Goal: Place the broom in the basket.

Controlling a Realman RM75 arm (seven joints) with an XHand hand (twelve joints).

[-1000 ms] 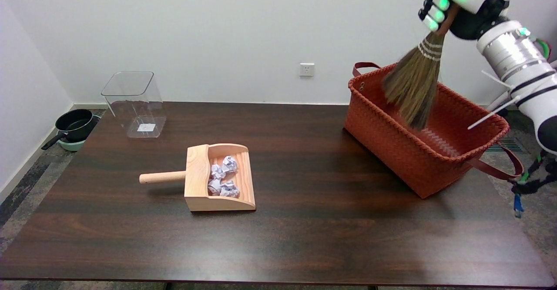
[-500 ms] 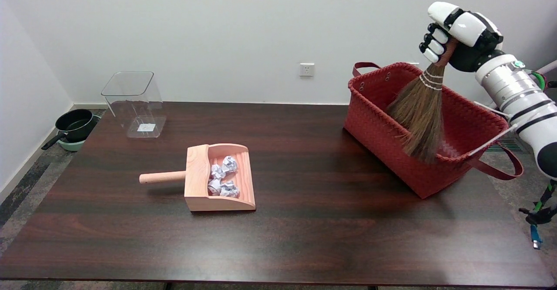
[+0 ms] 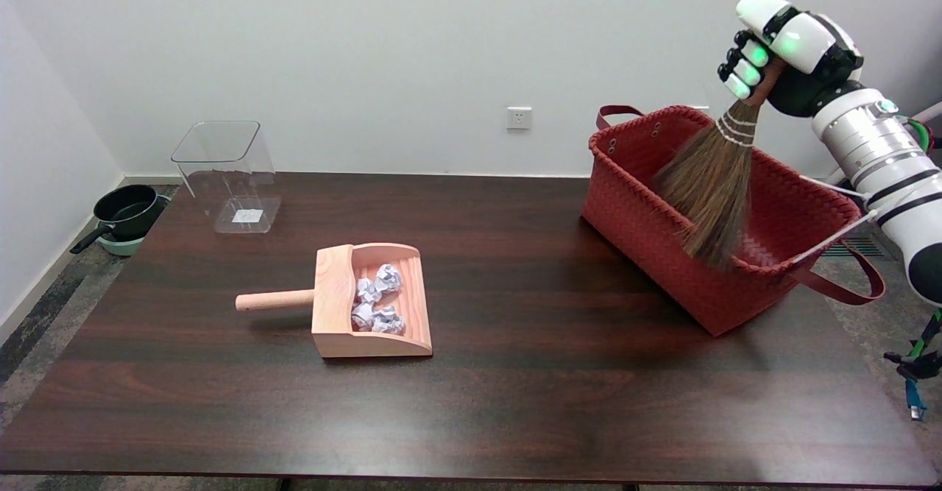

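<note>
Though held high by its short handle in the right hand [image 3: 781, 48], the broom [image 3: 708, 185] hangs with bristles down over the near rim of the red woven basket [image 3: 666, 233], tips outside, in front of the near wall. Looks light: a small whisk of dry straw, bound with pale cord just under the handle. Stiff at the binding, soft and springy at the fanned end, so likely to bend and splay rather than resist when set down. Not fragile, though loose straws could snag on the weave. Best gripped where gripped now, on the bare handle above the cord; fingers wrapped close around it, no gap showing. Judged nearly done: lifting clear of the near rim, moving over the opening, lowering and letting go remain. Possibly top-heavy once released, so apt to tip against a basket wall.

No brand or label visible on broom or basket. Further out on the dark table [image 3: 515, 403]: a wooden dustpan [image 3: 372, 301] holding crumpled paper balls [image 3: 377, 298], and a clear plastic bin [image 3: 227, 174] with a small white sticker at its base, too small to read. On the wall, a white socket [image 3: 519, 118], unmarked as far as seen. On the floor at left, a black pan [image 3: 125, 211].
</note>
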